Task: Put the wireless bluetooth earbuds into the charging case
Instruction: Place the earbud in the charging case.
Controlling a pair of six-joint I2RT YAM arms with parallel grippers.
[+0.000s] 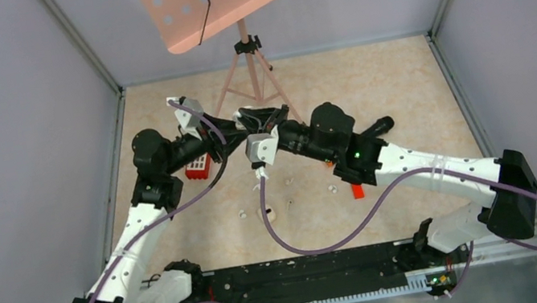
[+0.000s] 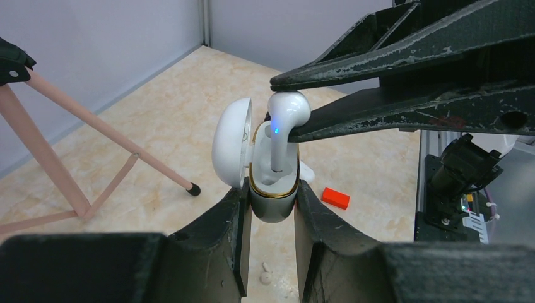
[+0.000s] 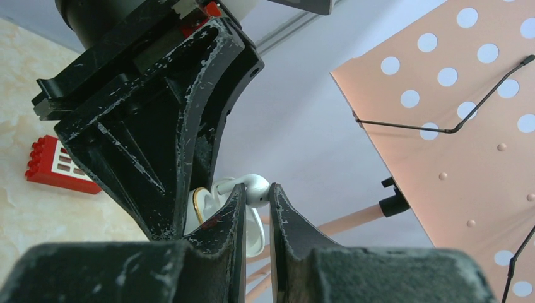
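- My left tool [image 2: 271, 192] clamps the open white gold-rimmed charging case [image 2: 273, 208]; I can't see its base.
- My right tool [image 3: 257, 194] pinches a white stemmed earbud [image 2: 285, 117], stem tip hidden inside the case.
- Overhead, I see only a bit of the case.

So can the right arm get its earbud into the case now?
Probably yes: the lid stands open, the earbud points stem-down into the case, and the left jaws grip below its rim.
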